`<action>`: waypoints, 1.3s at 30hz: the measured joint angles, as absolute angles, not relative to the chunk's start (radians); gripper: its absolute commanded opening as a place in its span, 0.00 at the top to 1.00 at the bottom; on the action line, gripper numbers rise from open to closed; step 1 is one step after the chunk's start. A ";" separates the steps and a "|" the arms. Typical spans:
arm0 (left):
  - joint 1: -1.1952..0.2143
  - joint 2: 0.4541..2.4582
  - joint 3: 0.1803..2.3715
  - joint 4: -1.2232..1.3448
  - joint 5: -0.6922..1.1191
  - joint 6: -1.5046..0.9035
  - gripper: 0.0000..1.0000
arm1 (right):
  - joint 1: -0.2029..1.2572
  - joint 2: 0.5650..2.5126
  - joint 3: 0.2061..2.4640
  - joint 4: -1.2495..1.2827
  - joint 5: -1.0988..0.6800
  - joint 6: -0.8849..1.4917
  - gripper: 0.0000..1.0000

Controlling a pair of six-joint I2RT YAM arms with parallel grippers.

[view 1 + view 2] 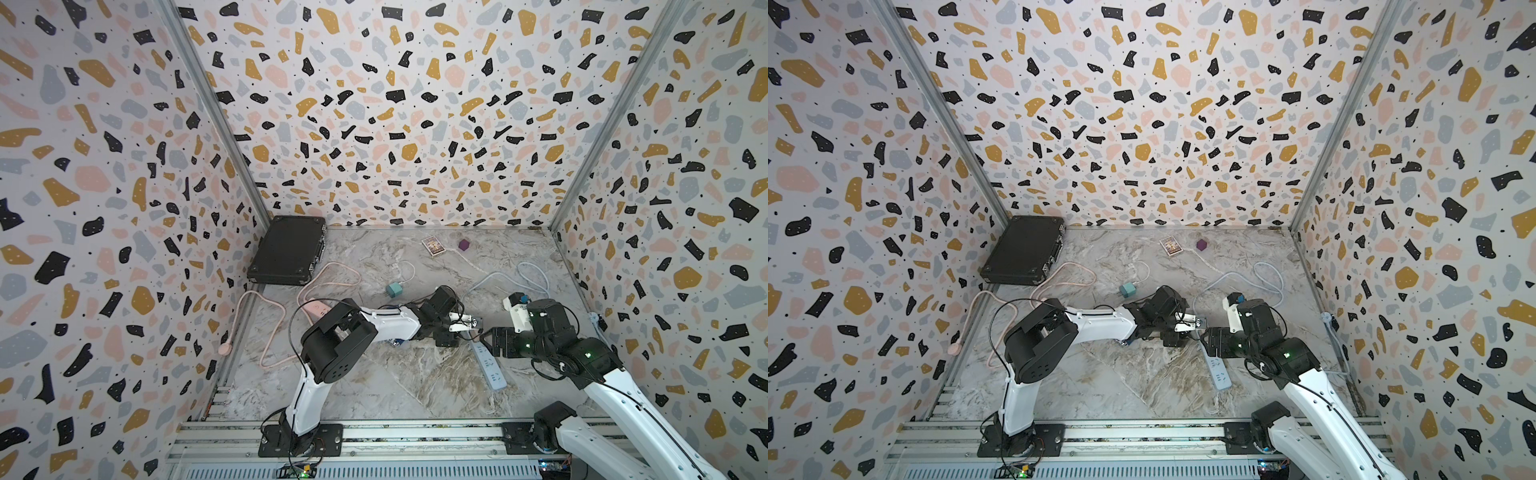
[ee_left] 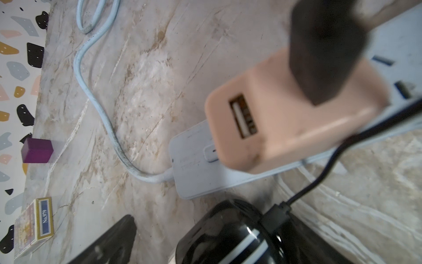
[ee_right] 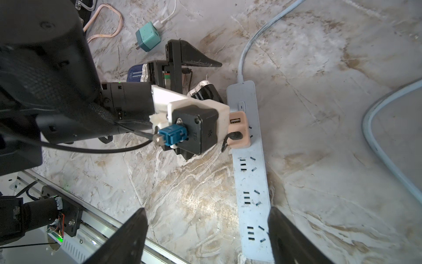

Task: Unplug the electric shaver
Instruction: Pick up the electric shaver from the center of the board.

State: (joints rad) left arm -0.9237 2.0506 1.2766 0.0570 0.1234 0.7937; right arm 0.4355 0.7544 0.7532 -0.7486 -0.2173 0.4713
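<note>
Braced to unplug the electric shaver (image 2: 228, 240), lying near the tabletop (image 1: 395, 374) middle beside the power strip (image 3: 251, 194).
Spread the left gripper (image 2: 225, 158) wide around the shaver's black body, unclamped; hovered the right gripper (image 3: 206, 210) open over the strip, probably to pin it.

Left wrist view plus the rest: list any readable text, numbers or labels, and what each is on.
"No.979": on the blue side of the card box, left wrist view.
Strip: faint print beside its switch, too blurred to read.
Card box face in both top views: too small to read.
Camera housing, right wrist view: small marks, not legible.
Nothing else readable.
</note>
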 measured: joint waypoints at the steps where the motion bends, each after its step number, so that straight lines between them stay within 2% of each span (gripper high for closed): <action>1: -0.922 2.052 1.279 0.051 0.126 0.791 0.04 | 0.435 0.754 0.753 -0.749 -0.217 0.471 0.16; 6: -0.906 2.057 1.302 -0.018 0.171 0.761 0.12 | 0.432 0.749 0.753 -0.749 -0.217 0.471 0.16; 14: -0.885 2.047 1.329 -0.189 0.252 0.715 0.14 | 0.429 0.734 0.753 -0.756 -0.216 0.469 0.15; 21: -0.883 2.044 1.388 -0.344 0.281 0.706 0.19 | 0.425 0.734 0.753 -0.761 -0.217 0.467 0.15; 35: -0.882 2.044 1.372 -0.388 0.320 0.669 0.00 | 0.424 0.734 0.753 -0.776 -0.223 0.467 0.14; 39: -0.882 2.050 1.383 -0.382 0.318 0.669 0.00 | 0.423 0.733 0.753 -0.777 -0.232 0.467 0.14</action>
State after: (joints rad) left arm -0.8822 2.0499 1.3827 -0.3824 0.3180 0.6689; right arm 0.4229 0.7334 0.7528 -0.7769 -0.2317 0.4671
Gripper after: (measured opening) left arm 0.995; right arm 0.860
